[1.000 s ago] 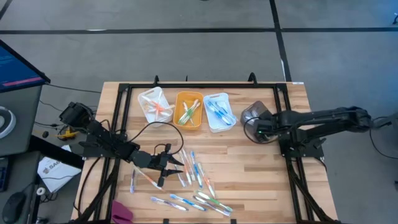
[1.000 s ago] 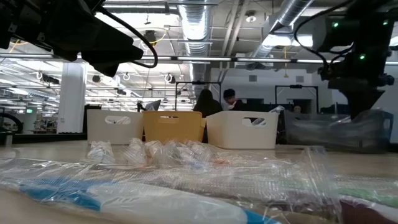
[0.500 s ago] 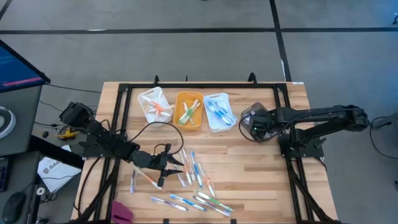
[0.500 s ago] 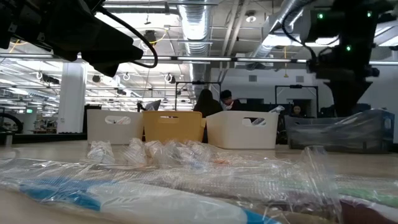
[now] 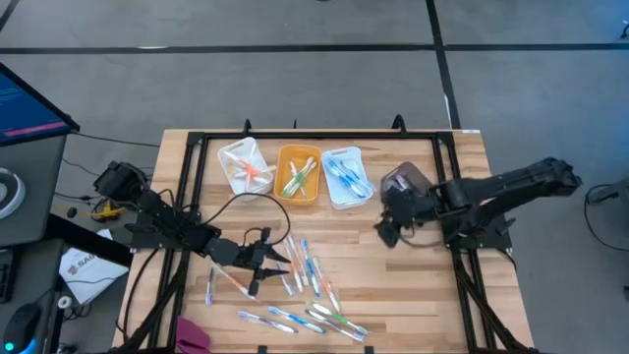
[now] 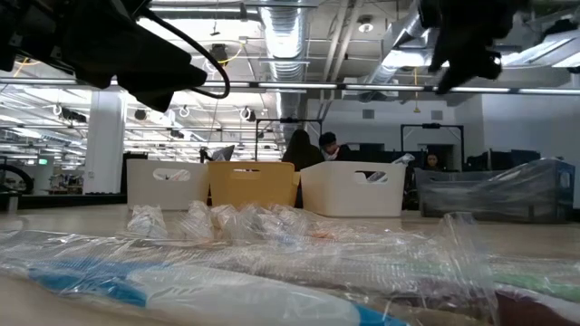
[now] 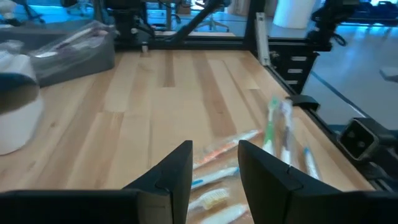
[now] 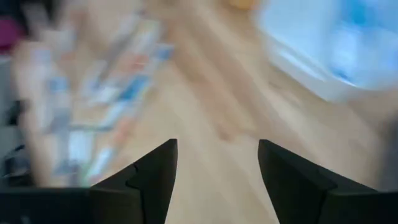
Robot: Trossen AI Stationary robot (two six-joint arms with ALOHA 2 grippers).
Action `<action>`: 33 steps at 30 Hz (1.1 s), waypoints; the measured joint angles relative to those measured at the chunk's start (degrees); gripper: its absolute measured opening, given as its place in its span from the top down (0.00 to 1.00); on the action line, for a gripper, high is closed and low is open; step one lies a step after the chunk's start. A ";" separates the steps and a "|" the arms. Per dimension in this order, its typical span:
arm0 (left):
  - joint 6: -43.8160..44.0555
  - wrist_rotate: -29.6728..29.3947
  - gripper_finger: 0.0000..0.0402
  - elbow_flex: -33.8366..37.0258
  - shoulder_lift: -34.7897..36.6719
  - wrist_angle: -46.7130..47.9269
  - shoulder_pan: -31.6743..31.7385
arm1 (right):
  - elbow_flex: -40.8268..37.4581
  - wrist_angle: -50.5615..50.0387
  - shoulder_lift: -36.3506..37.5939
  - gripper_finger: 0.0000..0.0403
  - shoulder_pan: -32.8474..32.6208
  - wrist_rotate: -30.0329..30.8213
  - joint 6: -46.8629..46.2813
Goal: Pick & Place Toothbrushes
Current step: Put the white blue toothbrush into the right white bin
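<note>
our right gripper (image 5: 385, 233) has swung off the clear tray (image 5: 401, 179), fingers apart and empty; our left gripper (image 5: 270, 260), fingers apart, hovers at the toothbrushes (image 5: 313, 278).

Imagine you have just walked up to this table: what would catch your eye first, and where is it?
First, the scatter of thin blue, white and orange-pink plastic toothbrushes on the near half of the pale wooden slatted table. Next, the row of three small bins at the far edge, white, orange and white, each holding brushes. The left end effector hangs open beside the scatter; the right end effector hangs empty near the right-hand bin.
</note>
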State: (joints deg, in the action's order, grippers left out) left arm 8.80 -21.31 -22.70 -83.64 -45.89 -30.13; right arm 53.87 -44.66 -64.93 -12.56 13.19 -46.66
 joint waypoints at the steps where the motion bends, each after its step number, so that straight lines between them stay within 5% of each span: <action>1: 0.01 0.82 0.69 0.00 0.00 0.00 0.00 | 0.00 2.74 -0.49 0.46 -1.68 0.01 0.79; 12: -2.62 2.26 0.69 0.00 0.00 -0.16 0.16 | -0.02 25.39 -16.30 0.49 -15.23 -1.57 18.32; 17: -2.97 2.29 0.69 0.00 0.00 -0.46 1.20 | 1.74 34.38 -25.59 0.49 -15.47 -1.53 15.49; 25: -3.81 2.33 0.69 0.00 0.00 -0.46 1.29 | 13.89 29.72 -38.14 0.51 -14.82 -10.88 18.80; 33: -3.87 2.78 0.69 0.00 0.00 -0.46 1.29 | 25.18 15.03 -47.43 0.55 -11.32 -11.82 16.81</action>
State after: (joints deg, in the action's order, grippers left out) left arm 4.93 -18.53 -22.70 -83.64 -46.35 -28.84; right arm 79.05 -29.63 -112.36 -23.88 1.37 -29.85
